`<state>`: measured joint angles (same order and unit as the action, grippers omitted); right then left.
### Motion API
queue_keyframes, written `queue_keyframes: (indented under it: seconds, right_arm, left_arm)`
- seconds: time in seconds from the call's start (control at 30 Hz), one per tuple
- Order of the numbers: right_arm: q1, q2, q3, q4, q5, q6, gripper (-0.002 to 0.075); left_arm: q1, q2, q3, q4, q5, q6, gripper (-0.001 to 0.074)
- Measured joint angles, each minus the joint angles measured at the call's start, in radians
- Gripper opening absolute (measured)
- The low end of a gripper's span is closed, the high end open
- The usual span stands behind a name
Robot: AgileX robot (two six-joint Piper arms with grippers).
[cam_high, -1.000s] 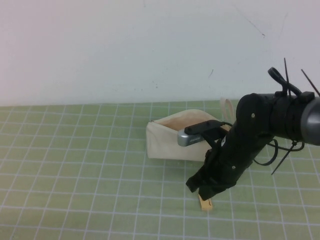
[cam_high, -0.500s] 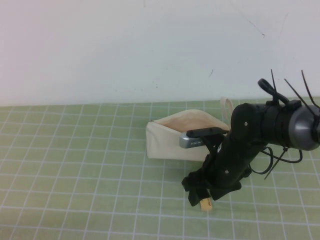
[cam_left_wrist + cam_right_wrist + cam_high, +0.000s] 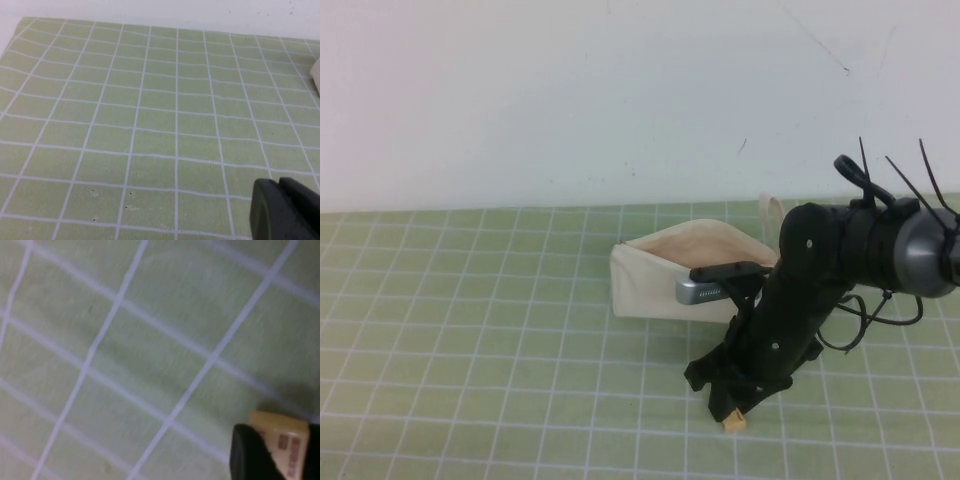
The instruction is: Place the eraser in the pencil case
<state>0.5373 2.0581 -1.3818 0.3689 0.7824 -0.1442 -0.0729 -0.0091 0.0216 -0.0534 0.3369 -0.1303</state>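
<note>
The right claw (image 3: 728,408) is down at the counter (image 3: 470,330), its black fingers clamped on the eraser (image 3: 732,424). In the high view only the tan lower corner of the eraser pokes out beneath the fingers, touching or just above the green grid mat. The right wrist view shows the eraser (image 3: 282,442) as a pale tan block with small dark markings on its face, pressed against a dark finger (image 3: 250,455) on one side, with another dark edge at its far side.

Compared with a second ago, the right arm has folded lower and drawn a little toward the left, and less of the eraser shows: then a taller strip of it stood clear below the claw, now just the tip. Over the last half second the change is slight, the claw sitting a touch lower and the eraser more covered.

The pencil case (image 3: 665,275) lies beyond the right claw, farther from the robot and a bit to the claw's left, its mouth open upward and the peach lining showing; its loop strap (image 3: 772,212) stands up behind the arm. It has not moved.

The left claw (image 3: 285,210) appears only as a dark corner in the left wrist view, over bare grid mat; whether it is apart or together cannot be told. A sliver of the pencil case (image 3: 316,75) shows at that view's edge.
</note>
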Motion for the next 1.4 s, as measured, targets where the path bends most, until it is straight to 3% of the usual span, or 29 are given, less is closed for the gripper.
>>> queue_keyframes:
  seconds: [0.33,0.5,0.7,0.9,0.97,1.03,1.2,1.4]
  right_arm:
    - [0.002,-0.095,-0.296,0.009,0.211,-0.066,0.0195]
    - [0.002,-0.12,-0.443,-0.138,0.126,-0.092,0.0195]
    - [0.0,-0.074,-0.453,-0.217,0.016,-0.089,0.0196]
    - [0.0,-0.032,-0.453,-0.25,0.002,-0.039,0.0394]
    - [0.0,-0.032,-0.465,-0.275,0.013,-0.035,0.0407]
    - [0.0,-0.034,-0.503,-0.307,0.055,-0.034,0.036]
    - [0.0,-0.089,-0.645,-0.399,0.244,-0.033,0.0084]
    - [0.02,-0.247,-0.713,-0.533,0.373,-0.025,0.0011]
  left_arm:
    - [0.0,0.0,0.0,0.0,0.0,0.0,-0.0001]
    - [0.0,0.0,0.0,0.0,0.0,0.0,-0.0001]
    - [0.0,0.0,0.0,0.0,0.0,0.0,-0.0001]
    - [0.0,0.0,0.0,0.0,0.0,0.0,-0.0001]
    - [0.0,0.0,0.0,0.0,0.0,0.0,-0.0001]
    - [0.0,0.0,0.0,0.0,0.0,0.0,-0.0001]
    - [0.0,0.0,0.0,0.0,0.0,0.0,-0.0001]
    - [0.0,0.0,0.0,0.0,0.0,0.0,-0.0001]
